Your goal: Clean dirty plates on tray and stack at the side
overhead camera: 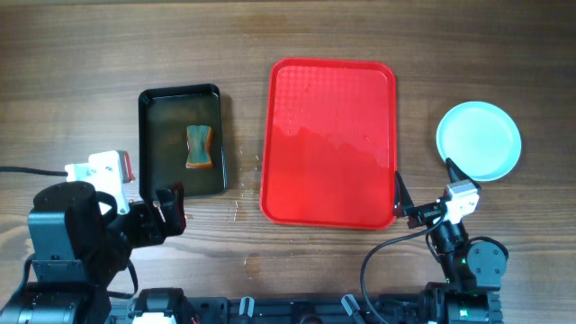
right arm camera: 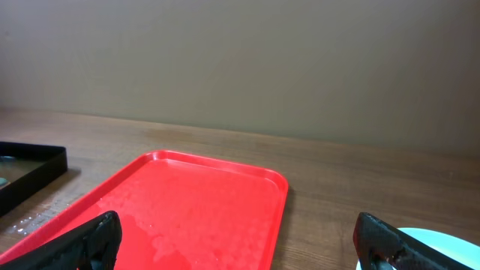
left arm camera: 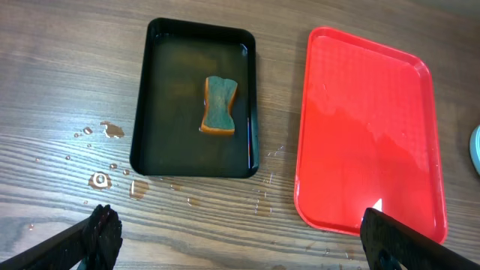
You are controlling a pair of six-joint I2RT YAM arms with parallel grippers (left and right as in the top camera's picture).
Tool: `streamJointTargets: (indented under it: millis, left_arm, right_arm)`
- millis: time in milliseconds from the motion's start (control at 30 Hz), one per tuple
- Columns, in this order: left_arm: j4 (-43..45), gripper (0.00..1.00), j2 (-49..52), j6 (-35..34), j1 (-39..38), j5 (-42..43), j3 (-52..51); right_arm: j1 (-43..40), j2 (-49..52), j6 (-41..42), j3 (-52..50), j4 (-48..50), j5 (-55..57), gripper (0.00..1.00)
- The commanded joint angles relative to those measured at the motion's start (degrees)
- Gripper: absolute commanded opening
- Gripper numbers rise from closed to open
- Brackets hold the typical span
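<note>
The red tray (overhead camera: pixel 329 139) lies at the table's middle, wet and with no plates on it; it also shows in the left wrist view (left arm camera: pixel 367 135) and the right wrist view (right arm camera: pixel 187 217). The pale blue-white plates (overhead camera: pixel 479 139) sit as a stack on the table right of the tray; I cannot tell how many there are. An edge of the stack shows in the right wrist view (right arm camera: pixel 439 241). My left gripper (left arm camera: pixel 240 240) is open and empty near the front edge, left of the tray. My right gripper (right arm camera: pixel 236 247) is open and empty at the tray's front right corner.
A smaller black tray (overhead camera: pixel 180 142) holding murky water and a green-and-orange sponge (overhead camera: pixel 199 147) stands left of the red tray. Water drops (left arm camera: pixel 101 180) lie on the wood around it. A plain wall rises behind the table.
</note>
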Motion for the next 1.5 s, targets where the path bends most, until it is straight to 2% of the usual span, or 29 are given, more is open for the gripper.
streamJointTargets:
  millis: [0, 167, 233, 367, 533, 633, 733, 867, 1033, 1233, 1300, 1467]
  left_arm:
    - [0.00, 1.00, -0.04, -0.55, 0.44, -0.15, 0.79]
    - [-0.57, 1.00, -0.20, -0.48, 0.42, -0.87, 0.74]
    - [2.91, 1.00, -1.79, -0.44, 0.59, -2.36, -0.20]
    - [21.97, 1.00, -8.66, -0.46, 0.37, 3.13, -9.25]
    - [47.78, 1.00, -20.26, -0.33, 0.37, 9.88, -29.51]
    - [58.82, 1.00, -27.39, -0.35, -0.15, 10.82, -41.05]
    - [64.74, 1.00, -34.07, -0.33, -1.09, 10.34, -49.48]
    - [69.92, 1.00, -41.81, -0.35, -1.51, 7.89, -58.12]
    - [73.66, 1.00, -41.97, -0.33, -1.88, 4.85, -62.88]
    - [73.96, 1.00, -41.97, -0.35, -2.91, 2.36, -69.29]
    - [70.31, 1.00, -41.97, -0.39, -2.99, 2.36, -69.81]
    - [70.07, 1.00, -41.97, -0.37, -2.99, 2.36, -69.81]
  right_arm:
    - [0.11, -0.61, -0.72, -0.07, 0.24, 0.55, 1.00]
    - [0.11, -0.61, -0.72, -0.07, 0.22, 0.55, 1.00]
    - [0.11, -0.61, -0.70, -0.07, 0.22, 0.55, 1.00]
    - [0.11, -0.61, -0.74, -0.07, 0.22, 0.55, 1.00]
    - [0.11, -0.61, -0.72, -0.07, 0.22, 0.55, 1.00]
    - [0.11, -0.61, -0.72, -0.07, 0.22, 0.55, 1.00]
    - [0.11, -0.61, -0.72, -0.07, 0.22, 0.55, 1.00]
    - [0.11, -0.61, -0.72, -0.07, 0.22, 0.55, 1.00]
    - [0.11, -0.61, -0.72, -0.07, 0.22, 0.55, 1.00]
    - [0.11, -0.61, -0.74, -0.07, 0.22, 0.55, 1.00]
    - [0.11, -0.61, -0.72, -0.07, 0.22, 0.55, 1.00]
    - [0.11, -0.61, -0.72, -0.07, 0.22, 0.55, 1.00]
